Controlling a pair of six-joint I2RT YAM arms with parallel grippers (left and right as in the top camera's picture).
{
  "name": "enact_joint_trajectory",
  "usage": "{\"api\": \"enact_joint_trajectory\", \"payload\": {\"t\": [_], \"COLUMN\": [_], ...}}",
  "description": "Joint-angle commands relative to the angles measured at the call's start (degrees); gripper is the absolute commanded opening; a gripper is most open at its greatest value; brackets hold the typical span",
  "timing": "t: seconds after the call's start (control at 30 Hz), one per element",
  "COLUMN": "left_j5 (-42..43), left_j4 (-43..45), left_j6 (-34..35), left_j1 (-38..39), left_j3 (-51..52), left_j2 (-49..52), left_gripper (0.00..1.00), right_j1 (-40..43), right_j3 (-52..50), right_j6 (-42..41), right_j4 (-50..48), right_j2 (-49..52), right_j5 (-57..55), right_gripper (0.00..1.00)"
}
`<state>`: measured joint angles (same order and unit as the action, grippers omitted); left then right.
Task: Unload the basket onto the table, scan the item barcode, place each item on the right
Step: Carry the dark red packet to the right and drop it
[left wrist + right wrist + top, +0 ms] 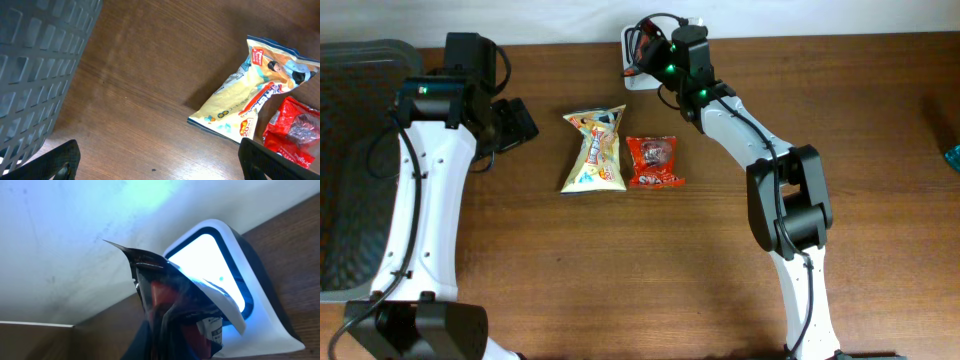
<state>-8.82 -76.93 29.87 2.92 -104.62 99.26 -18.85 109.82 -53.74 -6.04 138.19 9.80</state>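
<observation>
My right gripper is shut on a dark red and black snack packet, held right against the glowing window of the white barcode scanner. A white printed label on the packet faces the scanner. From overhead, the packet sits above the scanner at the table's far edge. The packet hides the right fingers in the wrist view. My left gripper hangs open over bare wood with nothing between its fingers, just left of a yellow snack bag.
The yellow bag and a red packet lie side by side mid-table. A grey mesh basket fills the left edge, close to the left arm, and shows in the left wrist view as the basket wall. A teal object peeks in at the right edge.
</observation>
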Motion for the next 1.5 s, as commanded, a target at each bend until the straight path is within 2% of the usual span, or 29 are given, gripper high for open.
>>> {"api": "enact_joint_trajectory", "payload": {"t": [0.0,0.27,0.37,0.53,0.6,0.7,0.8,0.87,0.97,1.07,1.2,1.27,1.3,1.4,1.43,1.47], "left_j5": [0.00,0.00,0.00,0.00,0.00,0.02,0.00,0.00,0.00,0.00,0.02,0.00,0.00,0.00,0.00,0.00], "left_j4": [-0.04,-0.04,-0.04,-0.04,-0.04,-0.04,-0.04,-0.04,-0.04,-0.04,-0.04,-0.04,-0.04,-0.04,-0.04,-0.04], "left_j6": [0.52,0.52,0.52,0.52,0.52,0.52,0.52,0.52,0.52,0.52,0.52,0.50,0.52,0.50,0.52,0.52], "left_j1": [-0.15,-0.15,-0.15,-0.15,-0.15,-0.15,-0.15,-0.15,-0.15,-0.15,-0.15,-0.15,-0.15,-0.15,-0.15,-0.15], "left_j3": [-0.07,-0.07,-0.07,-0.07,-0.07,-0.07,-0.07,-0.07,-0.07,-0.07,-0.07,-0.07,-0.07,-0.07,-0.07,-0.07], "left_j2": [0.15,0.15,0.15,0.15,0.15,0.15,0.15,0.15,0.15,0.15,0.15,0.15,0.15,0.15,0.15,0.15], "left_gripper": [0.99,0.99,0.99,0.99,0.99,0.99,0.99,0.99,0.99,0.99,0.99,0.99,0.99,0.99,0.99,0.99], "right_j1": [-0.37,-0.98,0.76,13.57,20.22,32.20,39.71,43.93,49.29,52.39,54.16,53.86,52.94,49.68,47.10,44.76], "right_j3": [1.11,3.04,3.04,3.04,3.04,2.49,2.08,2.01,1.92,1.92,1.95,1.95,2.12,2.16,2.16,2.16], "right_j6": [2.78,4.33,8.76,11.17,15.10,15.93,26.62,27.41,31.34,35.34,35.32,35.80,38.34,39.87,40.48,40.48], "right_j4": [-0.22,0.00,4.07,30.32,38.77,51.63,53.94,55.60,54.80,53.51,53.37,54.38,54.75,55.63,57.24,59.43], "right_j2": [-0.96,-1.55,-5.62,-17.18,-18.60,-18.45,-17.46,-16.41,-14.21,-12.50,-12.13,-12.15,-12.35,-12.55,-12.55,-12.55], "right_j5": [-0.59,0.31,-0.68,-12.17,-12.35,-16.24,-15.56,-19.58,-19.65,-19.54,-19.45,-15.04,-4.39,17.20,24.48,28.44], "right_gripper": [0.04,0.04,0.04,0.04,0.04,0.04,0.04,0.04,0.06,0.24,0.49,0.50,0.50,0.52,0.55,0.64]}}
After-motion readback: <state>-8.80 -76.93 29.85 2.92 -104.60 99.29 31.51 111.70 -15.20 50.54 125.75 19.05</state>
